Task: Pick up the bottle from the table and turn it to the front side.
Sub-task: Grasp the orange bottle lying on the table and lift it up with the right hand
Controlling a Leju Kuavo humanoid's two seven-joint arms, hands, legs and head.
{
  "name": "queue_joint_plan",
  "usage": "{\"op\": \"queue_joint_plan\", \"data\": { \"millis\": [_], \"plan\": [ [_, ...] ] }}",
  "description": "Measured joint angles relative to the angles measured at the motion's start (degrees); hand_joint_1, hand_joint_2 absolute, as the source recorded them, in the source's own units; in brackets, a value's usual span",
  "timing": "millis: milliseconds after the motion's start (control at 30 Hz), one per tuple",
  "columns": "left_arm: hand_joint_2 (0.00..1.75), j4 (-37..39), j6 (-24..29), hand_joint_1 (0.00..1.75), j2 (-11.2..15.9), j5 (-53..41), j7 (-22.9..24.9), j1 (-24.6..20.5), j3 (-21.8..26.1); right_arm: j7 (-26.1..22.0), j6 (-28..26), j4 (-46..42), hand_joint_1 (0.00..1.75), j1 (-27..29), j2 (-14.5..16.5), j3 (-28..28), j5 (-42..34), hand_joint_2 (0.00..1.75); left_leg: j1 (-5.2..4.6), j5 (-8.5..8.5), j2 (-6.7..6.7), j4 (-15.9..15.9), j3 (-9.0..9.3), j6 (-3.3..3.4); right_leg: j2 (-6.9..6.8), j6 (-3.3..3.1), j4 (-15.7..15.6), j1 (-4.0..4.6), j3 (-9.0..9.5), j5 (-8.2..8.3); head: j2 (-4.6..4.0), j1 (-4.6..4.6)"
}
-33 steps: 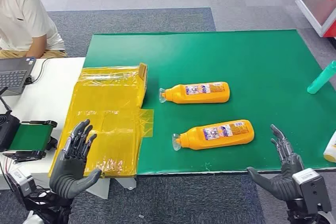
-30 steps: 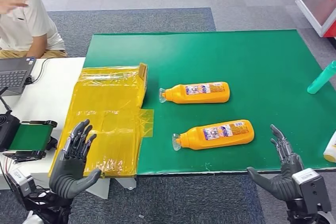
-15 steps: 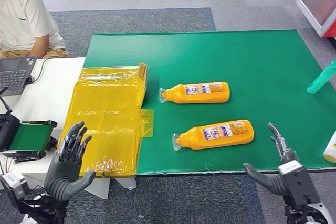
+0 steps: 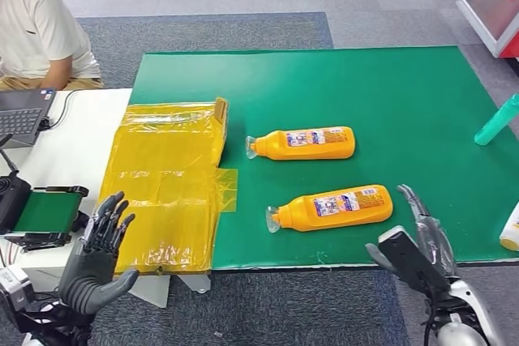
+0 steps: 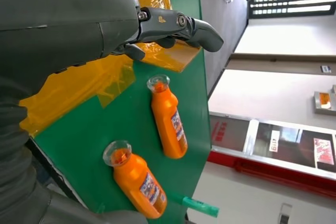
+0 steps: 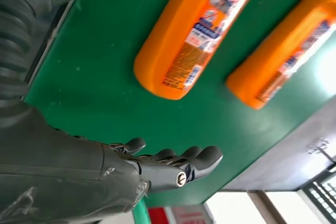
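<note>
Two orange bottles lie on their sides on the green table (image 4: 397,95), caps pointing toward the yellow plastic sheet (image 4: 165,184). Near bottle (image 4: 333,207) sits close to the table's front edge, far bottle (image 4: 302,143) just behind it, the two apart and roughly parallel. Labels face up on both. Neither is touched by anything.

Right hand (image 4: 422,245) hovers at the front edge of the table, just right of the near bottle's base, not touching it. Fingers apart and stretched forward, nothing in it: released. Right wrist view has the fingers (image 6: 170,163) extended over green table with both bottle bases beyond them.

Left hand (image 4: 98,253) hangs low in front of the yellow sheet's near corner, off the table, fingers spread, thumb out to the side, holding nothing: released too. Left wrist view shows its fingers (image 5: 178,24) straight out over the sheet, both bottles further on.

Teal bottle (image 4: 497,119) lies at the right edge of the table, well apart from the orange ones. White-and-yellow bottle (image 4: 511,228) sits partly cut off at the right edge of the head view. White side table (image 4: 73,143) on the left carries a laptop (image 4: 21,111) and a small black device with a green top (image 4: 45,212). Person in a white shirt (image 4: 36,26) sits behind the laptop.
</note>
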Motion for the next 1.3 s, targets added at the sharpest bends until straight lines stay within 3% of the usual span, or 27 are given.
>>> {"op": "queue_joint_plan", "data": {
  "millis": [367, 900, 1200, 1300],
  "plan": [
    [1.75, 0.0, -0.8, 0.00, -0.4, 0.1, 0.8, -1.2, 0.3, 4.2, -3.0, 3.9, 0.00, -6.4, -2.5, 6.9, 15.3, 1.75, 0.00, 0.03, 0.00, 0.0, 0.01, -0.01, 0.00, 0.00, 0.0, 0.01, 0.00, 0.00, 0.00, 0.00],
    [1.75, 0.0, -0.9, 0.00, -0.5, 0.2, 0.9, -1.3, 0.5, 5.0, -2.9, 5.9, 0.00, -7.8, -3.4, 9.0, 17.9, 1.75, 0.00, 0.01, 0.00, 0.0, 0.00, 0.01, 0.00, 0.01, 0.0, 0.00, 0.00, -0.02, 0.00, -0.01],
    [1.75, 0.0, -1.5, 0.00, -1.2, 0.8, 1.1, -1.7, 0.8, 6.6, -1.4, 7.3, 0.00, -11.9, -4.6, 11.5, 26.1, 1.75, 0.00, 0.01, 0.00, 0.0, 0.01, 0.01, 0.00, 0.01, 0.0, 0.00, 0.01, -0.01, 0.00, 0.00],
    [1.75, 0.0, -1.7, 0.00, -1.3, 0.5, 0.5, -2.1, 0.9, 7.3, 3.8, 8.6, 0.00, -14.1, -5.8, 13.6, 28.2, 1.75, 0.00, 0.02, 0.00, 0.0, 0.00, 0.01, 0.00, 0.01, 0.0, 0.01, 0.02, -0.01, 0.01, 0.00]
  ]
}}
